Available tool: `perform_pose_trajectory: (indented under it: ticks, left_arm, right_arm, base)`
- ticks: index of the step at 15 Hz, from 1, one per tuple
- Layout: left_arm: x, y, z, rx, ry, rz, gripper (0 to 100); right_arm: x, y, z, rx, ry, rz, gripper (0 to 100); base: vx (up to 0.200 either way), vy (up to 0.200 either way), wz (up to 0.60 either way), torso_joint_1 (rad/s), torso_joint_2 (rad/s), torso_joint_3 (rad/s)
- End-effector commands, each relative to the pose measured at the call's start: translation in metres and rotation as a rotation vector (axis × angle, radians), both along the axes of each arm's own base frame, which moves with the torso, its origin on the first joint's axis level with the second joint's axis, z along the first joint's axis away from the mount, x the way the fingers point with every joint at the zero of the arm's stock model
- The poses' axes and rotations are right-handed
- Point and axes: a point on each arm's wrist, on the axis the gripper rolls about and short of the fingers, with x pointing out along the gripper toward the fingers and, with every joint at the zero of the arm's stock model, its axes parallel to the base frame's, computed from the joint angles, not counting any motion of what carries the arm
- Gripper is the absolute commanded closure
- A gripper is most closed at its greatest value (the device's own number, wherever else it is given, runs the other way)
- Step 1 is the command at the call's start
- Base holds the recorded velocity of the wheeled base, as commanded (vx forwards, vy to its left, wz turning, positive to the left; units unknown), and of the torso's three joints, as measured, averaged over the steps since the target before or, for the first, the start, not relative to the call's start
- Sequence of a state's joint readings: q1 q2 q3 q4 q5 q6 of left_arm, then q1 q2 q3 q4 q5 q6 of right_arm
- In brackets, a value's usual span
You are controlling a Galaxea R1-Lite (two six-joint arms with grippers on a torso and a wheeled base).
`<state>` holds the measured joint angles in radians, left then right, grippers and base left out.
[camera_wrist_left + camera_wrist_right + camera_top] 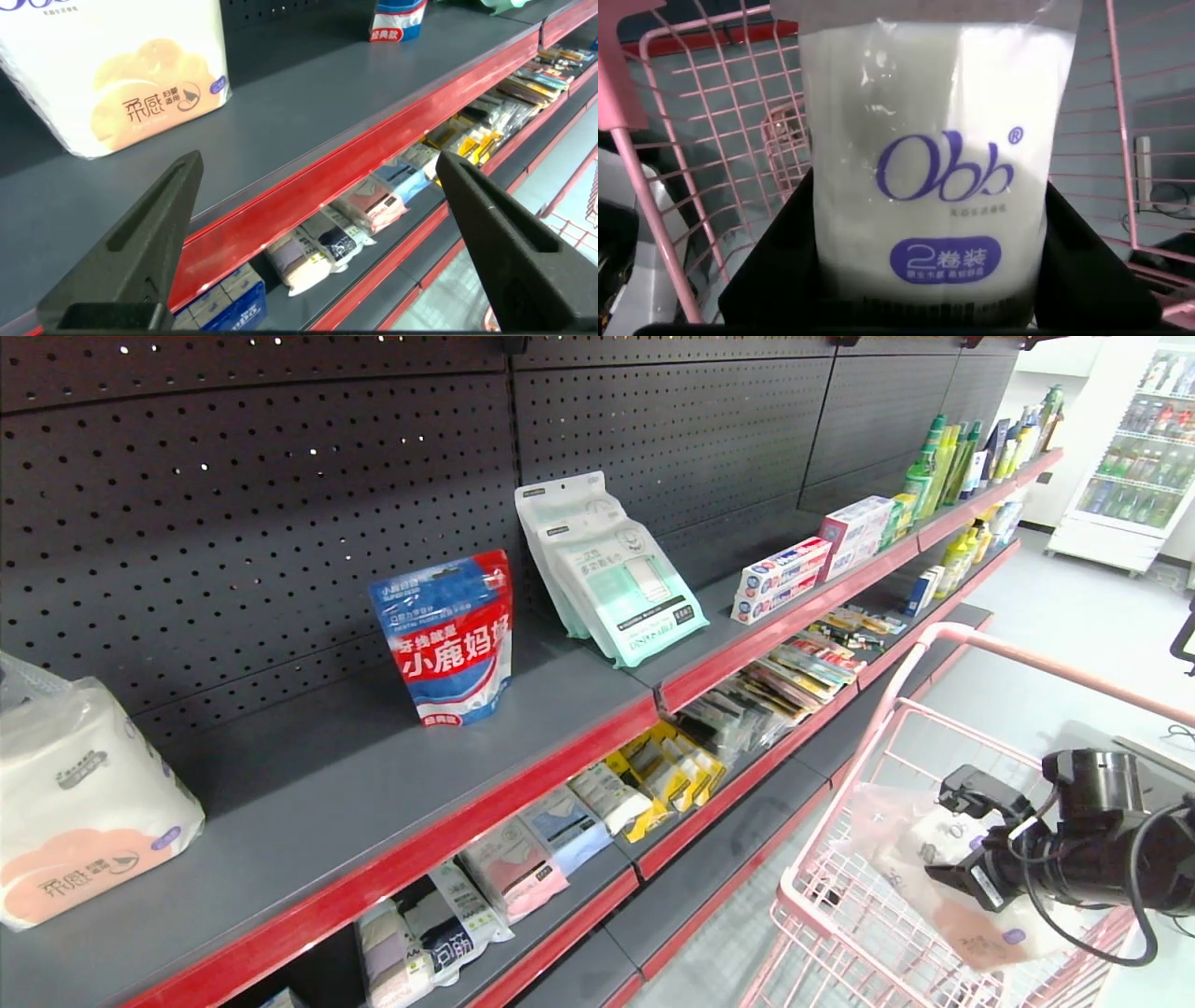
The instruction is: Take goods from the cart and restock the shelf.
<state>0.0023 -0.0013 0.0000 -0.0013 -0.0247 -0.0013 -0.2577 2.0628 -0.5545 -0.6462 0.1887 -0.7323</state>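
Step in hand, by judgement: the pick from the cart, with the lift not yet made.

Right gripper (948, 845) down inside the pink cart (920, 639), fingers closed in on a clear-wrapped paper-roll pack (943, 887). In the right wrist view, pack (938, 131) wedged between the two black fingers (761, 271), film bulging past them. Pad contact itself hidden by the pack, so probably pinched rather than merely bracketed. Cart wire (701, 93) close on both sides of the gripper and beyond its tips.

Left gripper (318, 238) spread wide, nothing between the fingers, hanging over the red front edge of the top shelf board (308, 103). Matching roll pack (121, 75) standing on the board just beyond its fingertips. Blue-and-red pouch (450, 637) and pale green pouches (607, 569) farther along the board, toward the right arm's side.

Next move calls for:
- a straight lift, keeping the soft pack off the cart rim above the gripper;
- a carry across to the bare board between the seated roll pack and the pouch;
- a firm squeeze, since loose film may slip or sag;
- room from the left gripper, now parked near that gap.
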Motion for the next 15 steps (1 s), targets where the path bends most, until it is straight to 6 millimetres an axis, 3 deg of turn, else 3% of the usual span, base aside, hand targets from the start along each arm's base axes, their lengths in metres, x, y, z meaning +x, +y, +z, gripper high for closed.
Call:
perform_pose_trajectory:
  ticks: [1, 8, 12, 15]
  left_arm:
    - [0.0, 0.0, 0.0, 0.0, 0.001, 0.001, 0]
    - [0.0, 0.0, 0.0, 0.0, 0.001, 0.001, 0]
    - [0.0, 0.0, 0.0, 0.0, 0.001, 0.001, 0]
    - [0.0, 0.0, 0.0, 0.0, 0.001, 0.001, 0]
  right_arm:
    - [-0.008, 0.001, 0.034, -0.036, -0.1, -0.036, 100]
    - [-0.047, 0.022, 0.093, -0.053, -0.277, -0.141, 100]
    - [-0.068, 0.038, 0.12, 0.027, -0.355, -0.205, 100]
    - [-0.103, 0.061, 0.145, 0.11, -0.464, -0.227, 100]
  base:
    - [0.0, 0.0, 0.0, 0.0, 0.0, 0.0]
    - [0.0, 0.0, 0.0, 0.0, 0.0, 0.0]
    - [0.0, 0.0, 0.0, 0.0, 0.0, 0.0]
    - [0.0, 0.0, 0.0, 0.0, 0.0, 0.0]
